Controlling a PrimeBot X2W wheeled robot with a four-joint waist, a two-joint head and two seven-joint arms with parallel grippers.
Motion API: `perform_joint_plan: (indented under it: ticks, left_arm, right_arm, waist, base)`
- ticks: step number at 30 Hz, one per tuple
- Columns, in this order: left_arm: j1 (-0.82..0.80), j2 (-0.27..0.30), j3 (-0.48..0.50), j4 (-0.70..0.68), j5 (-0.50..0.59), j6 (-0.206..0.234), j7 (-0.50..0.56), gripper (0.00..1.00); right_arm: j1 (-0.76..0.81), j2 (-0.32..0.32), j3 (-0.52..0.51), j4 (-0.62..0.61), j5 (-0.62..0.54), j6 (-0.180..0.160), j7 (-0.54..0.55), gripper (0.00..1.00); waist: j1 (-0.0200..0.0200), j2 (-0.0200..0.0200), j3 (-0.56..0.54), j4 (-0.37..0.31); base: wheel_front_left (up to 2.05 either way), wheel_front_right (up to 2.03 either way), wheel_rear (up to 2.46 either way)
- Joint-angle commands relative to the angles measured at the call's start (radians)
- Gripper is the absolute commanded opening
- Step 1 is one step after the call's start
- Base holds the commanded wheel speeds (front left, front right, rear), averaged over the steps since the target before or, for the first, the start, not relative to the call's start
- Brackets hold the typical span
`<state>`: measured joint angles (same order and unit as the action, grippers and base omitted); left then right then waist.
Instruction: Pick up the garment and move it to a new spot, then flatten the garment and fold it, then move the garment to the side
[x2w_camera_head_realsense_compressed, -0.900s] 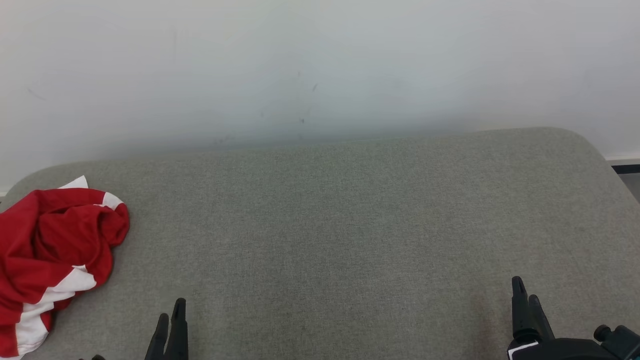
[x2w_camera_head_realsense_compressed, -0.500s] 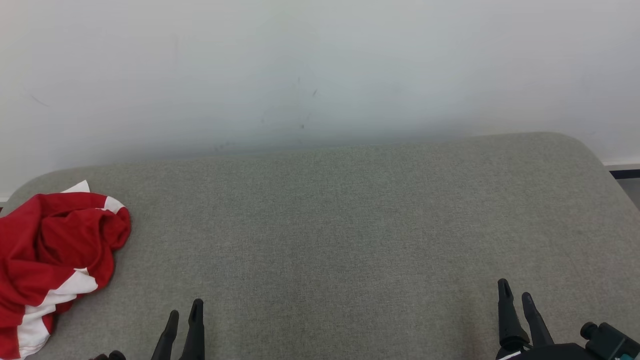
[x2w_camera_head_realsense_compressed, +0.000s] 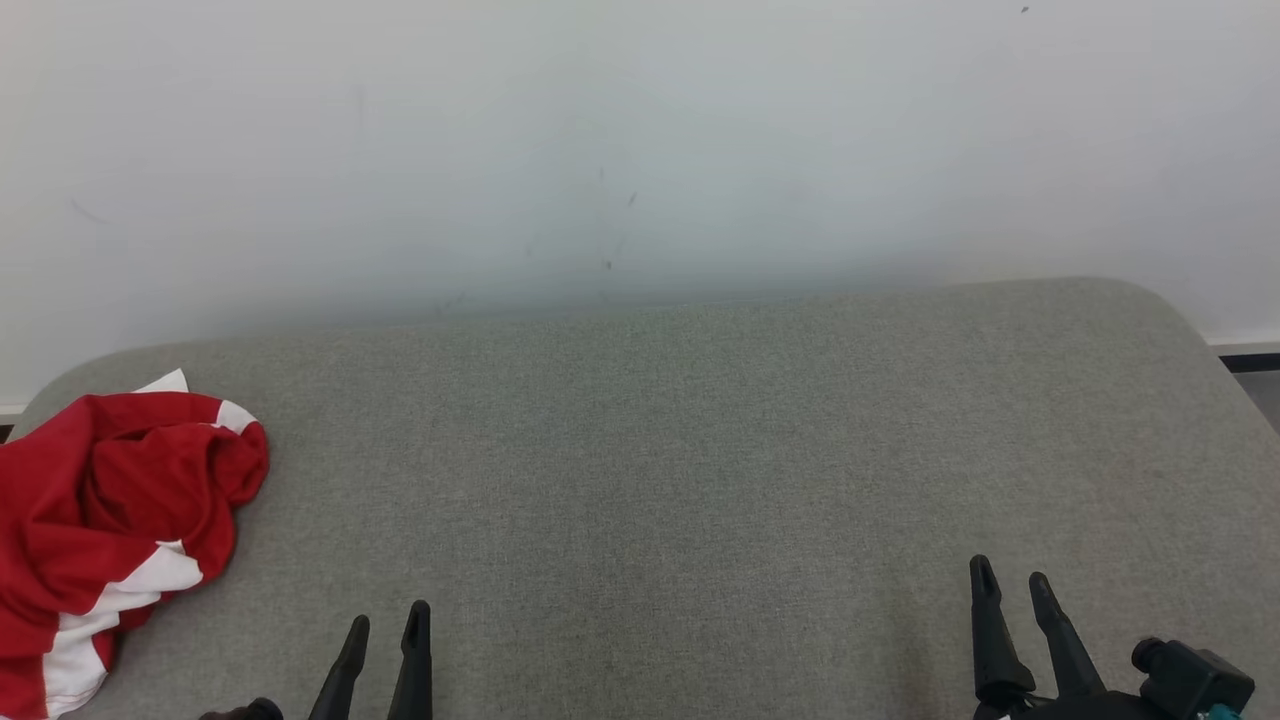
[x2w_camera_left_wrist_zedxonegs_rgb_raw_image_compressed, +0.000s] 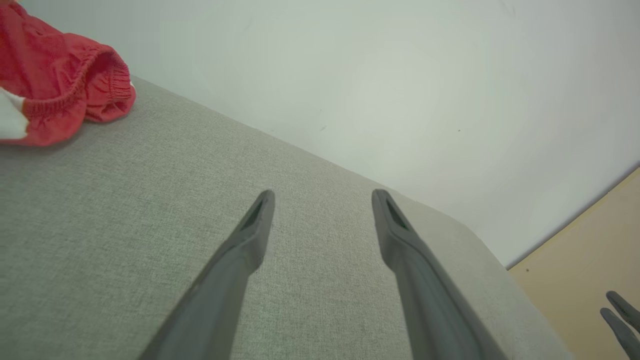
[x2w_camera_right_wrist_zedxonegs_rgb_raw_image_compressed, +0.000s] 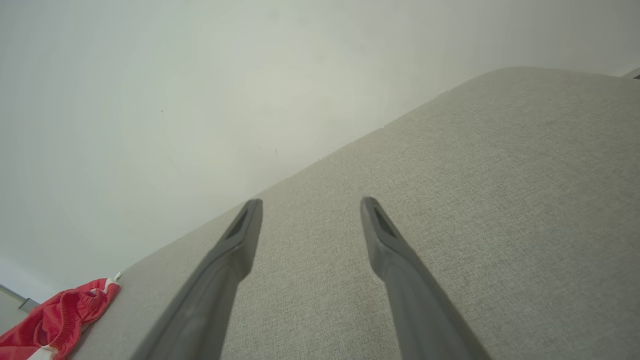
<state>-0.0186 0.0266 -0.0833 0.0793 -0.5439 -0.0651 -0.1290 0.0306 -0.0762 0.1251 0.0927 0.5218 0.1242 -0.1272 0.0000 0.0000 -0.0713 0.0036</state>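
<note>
Grey woven upholstery (x2w_camera_head_realsense_compressed: 650, 450), a broad pad with rounded far corners, set against a plain white wall (x2w_camera_head_realsense_compressed: 640, 140) carrying a few faint scuffs.

Left gripper (x2w_camera_head_realsense_compressed: 389, 615): two dark fingers spread wide with nothing between them. It sits low over bare fabric near the pad's front edge, left of centre. The left wrist view shows a clear gap between the fingers, with only grey weave through it. The tips do not touch the pad.

Right gripper (x2w_camera_head_realsense_compressed: 1009, 572): fingers likewise parted wide, gripping nothing, over bare fabric at the near right of the pad. Dark wrist hardware sits behind it in the lower right corner of the head view. The two grippers are well apart, with open pad between them.

Garment (x2w_camera_head_realsense_compressed: 110, 510): red with white bands, crumpled in a heap at the pad's left end and partly cut off by the head view's edge. The left wrist view shows a gathered elastic hem on the side nearest the left gripper. It is well apart from the left gripper and farther again from the right. Neither gripper touches it.

A tan panel shows past the pad's right end in the left wrist view.
</note>
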Motion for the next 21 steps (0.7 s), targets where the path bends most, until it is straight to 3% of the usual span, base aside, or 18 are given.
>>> perform_joint_plan:
  ticks: [1,21]
  left_arm:
    - [0.011,0.008,-0.008,-0.018,0.042,0.005,-0.013,1.0]
    - [0.026,0.017,-0.049,-0.053,0.214,0.023,-0.067,1.0]
  right_arm:
    - [0.001,-0.012,0.014,-0.016,-0.038,0.006,-0.015,1.0]
    - [0.021,-0.019,0.048,-0.057,-0.207,0.007,-0.069,1.0]
  waist:
    - [0.0,0.0,-0.002,0.001]
    - [0.0,0.0,-0.024,0.003]
  base:
    - [0.0,0.0,0.0]
    - [0.0,0.0,0.0]
